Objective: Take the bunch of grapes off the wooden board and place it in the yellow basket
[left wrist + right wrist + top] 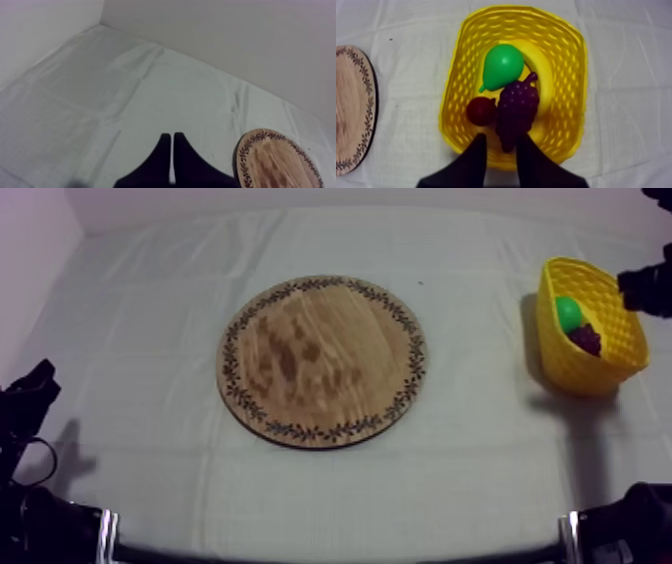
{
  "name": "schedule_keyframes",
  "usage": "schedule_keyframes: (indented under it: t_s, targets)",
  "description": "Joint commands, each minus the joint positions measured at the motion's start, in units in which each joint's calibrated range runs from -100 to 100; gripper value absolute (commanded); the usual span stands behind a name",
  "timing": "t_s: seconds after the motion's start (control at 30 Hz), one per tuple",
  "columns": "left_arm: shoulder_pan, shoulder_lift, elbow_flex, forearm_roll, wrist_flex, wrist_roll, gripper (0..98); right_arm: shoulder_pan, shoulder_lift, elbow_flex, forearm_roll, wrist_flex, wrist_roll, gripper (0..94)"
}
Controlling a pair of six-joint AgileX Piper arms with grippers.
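Note:
The purple bunch of grapes (pixel 517 107) lies inside the yellow basket (pixel 571 40), beside a green pear (pixel 502 66) and a small red fruit (pixel 481 111). My right gripper (pixel 500 137) hovers over the basket's near side, open, with the lower tip of the bunch showing between its spread fingers. From above, the basket (pixel 600 373) stands at the table's right with the grapes (pixel 586 339) and pear (pixel 568 312) in it, and my right arm (pixel 650 288) is at its far edge. My left gripper (pixel 172 136) is shut on nothing, low at the left (pixel 35 388).
The round wooden board (pixel 322 360) with its patterned rim lies bare in the middle of the table. Its edge shows beside my left gripper (pixel 277 160) and off to the side of the basket (pixel 351 110). Grey-white cloth covers the table.

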Motion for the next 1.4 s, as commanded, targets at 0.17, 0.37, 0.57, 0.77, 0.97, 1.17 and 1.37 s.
schedule_keyframes:
  t_s: [0.17, 0.37, 0.57, 0.77, 0.97, 1.17, 1.37]
  targets:
    - [0.0, 0.0, 0.0, 0.01, 0.0, 0.0, 0.0, -0.4, -16.8, 15.0, -4.8, -10.5, 4.1, 4.0]
    - [0.0, 0.0, 0.0, 0.01, 0.0, 0.0, 0.0, -0.5, -28.4, 27.6, -11.1, -21.3, 8.0, 0.8]
    - [0.0, 0.0, 0.0, 0.01, 0.0, 0.0, 0.0, -1.3, -37.9, 36.0, -16.6, -24.0, 10.9, 0.5]
    - [0.0, 0.0, 0.0, 0.01, 0.0, 0.0, 0.0, -2.5, -46.2, 39.6, -15.7, -20.8, 7.4, 0.3]
    - [0.0, 0.0, 0.0, 0.01, 0.0, 0.0, 0.0, -3.7, -52.6, 41.5, -9.7, -18.7, -3.5, 0.4]
    - [0.0, 0.0, 0.0, 0.01, 0.0, 0.0, 0.0, -6.0, -56.7, 44.4, -4.6, -23.1, -2.0, 0.4]
    - [0.0, 0.0, 0.0, 0.01, 0.0, 0.0, 0.0, -7.0, -58.2, 45.4, -2.9, -25.2, 5.6, 0.4]
